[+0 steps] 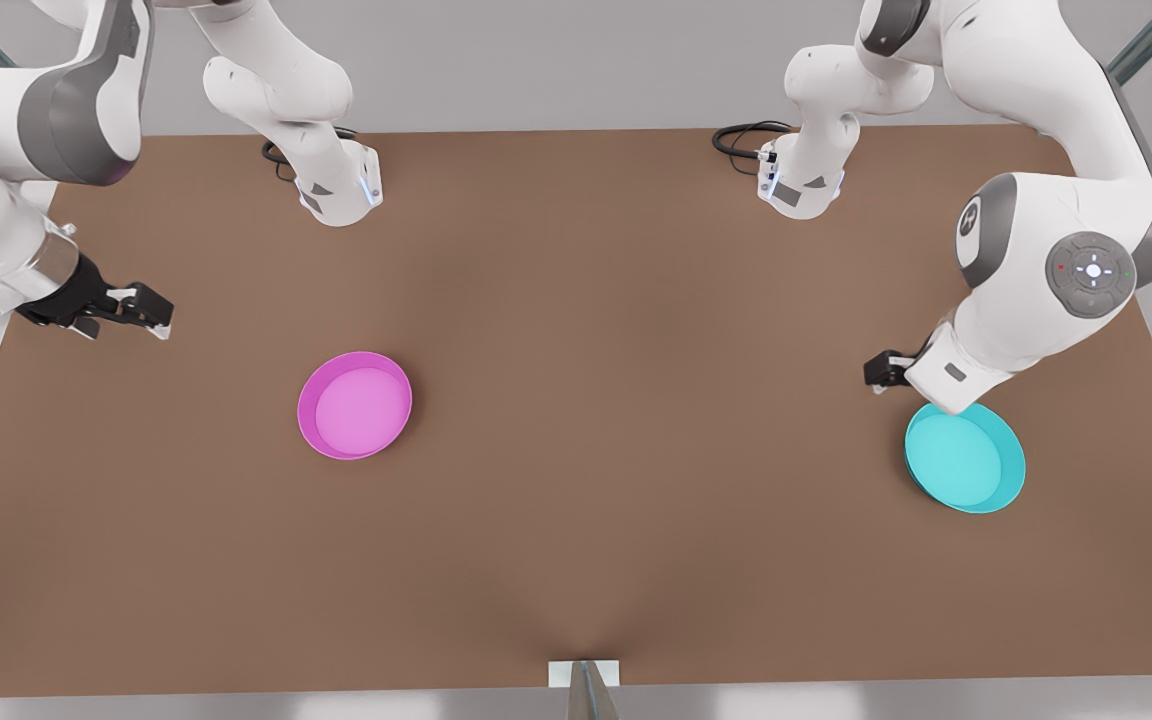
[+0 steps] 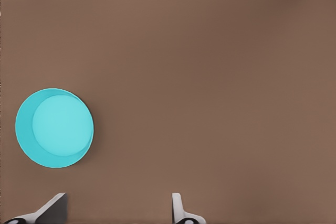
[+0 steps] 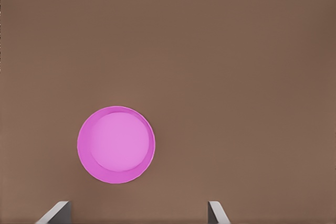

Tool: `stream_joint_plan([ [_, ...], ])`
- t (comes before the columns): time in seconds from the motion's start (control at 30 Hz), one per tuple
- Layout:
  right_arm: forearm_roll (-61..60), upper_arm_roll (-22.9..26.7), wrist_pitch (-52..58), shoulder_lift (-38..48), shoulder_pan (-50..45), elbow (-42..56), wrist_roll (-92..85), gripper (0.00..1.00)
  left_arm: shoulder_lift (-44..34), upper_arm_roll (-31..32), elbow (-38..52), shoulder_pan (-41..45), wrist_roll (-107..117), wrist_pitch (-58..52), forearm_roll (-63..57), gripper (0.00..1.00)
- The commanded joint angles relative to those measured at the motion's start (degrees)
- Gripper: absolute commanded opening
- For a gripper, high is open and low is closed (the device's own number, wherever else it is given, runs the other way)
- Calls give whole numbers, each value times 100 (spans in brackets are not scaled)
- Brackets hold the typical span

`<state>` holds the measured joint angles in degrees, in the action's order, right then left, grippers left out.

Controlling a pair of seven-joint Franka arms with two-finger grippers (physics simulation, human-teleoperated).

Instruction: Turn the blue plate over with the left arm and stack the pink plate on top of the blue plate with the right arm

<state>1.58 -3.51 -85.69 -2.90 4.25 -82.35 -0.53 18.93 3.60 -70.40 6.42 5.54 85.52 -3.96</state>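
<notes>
The blue plate (image 1: 966,460) lies flat on the brown table at the front view's right, its lighter centre facing up; it also shows in the left wrist view as the blue plate (image 2: 54,128). My left gripper (image 1: 881,372) hangs just behind the plate's far rim, above the table. Its fingertips (image 2: 181,211) stand wide apart, open and empty. The pink plate (image 1: 355,405) lies flat left of centre, seen again as the pink plate (image 3: 116,145). My right gripper (image 1: 141,312) hovers at the front view's far left, open, holding nothing.
Both arm bases (image 1: 341,190) (image 1: 801,185) stand at the table's back edge with black cables beside them. A small white bracket (image 1: 584,675) sits at the front edge. Bare brown table (image 1: 636,400) stretches between the two plates.
</notes>
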Motion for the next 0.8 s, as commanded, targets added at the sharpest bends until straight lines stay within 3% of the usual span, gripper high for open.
stream_joint_plan([
  [0.0, 0, 0, 0, 9, 5, 0, 0, 100, 5, 0, 0, 0, 0, 0, -70, 100],
  [0.1, 9, 0, 9, 9, 5, 0, 0, 100, 356, -61, 9, -782, -114, 17, -26, 100],
  [0.17, 0, 0, 9, 9, 5, 0, 0, 100, 708, -114, 9, -1432, -491, 333, 659, 100],
  [0.3, 0, 0, -9, -17, 14, 0, 0, 100, 1622, -878, -132, -2021, -2398, 1107, 1855, 100],
  [0.43, 0, 0, 0, -26, 14, 0, 0, 100, 2554, -1204, -132, -2689, -3990, 1468, 2831, 100],
  [0.77, 9, 0, -9, -35, 14, 0, 0, 100, 3318, -1274, -88, -3182, -4720, 1960, 3033, 100],
])
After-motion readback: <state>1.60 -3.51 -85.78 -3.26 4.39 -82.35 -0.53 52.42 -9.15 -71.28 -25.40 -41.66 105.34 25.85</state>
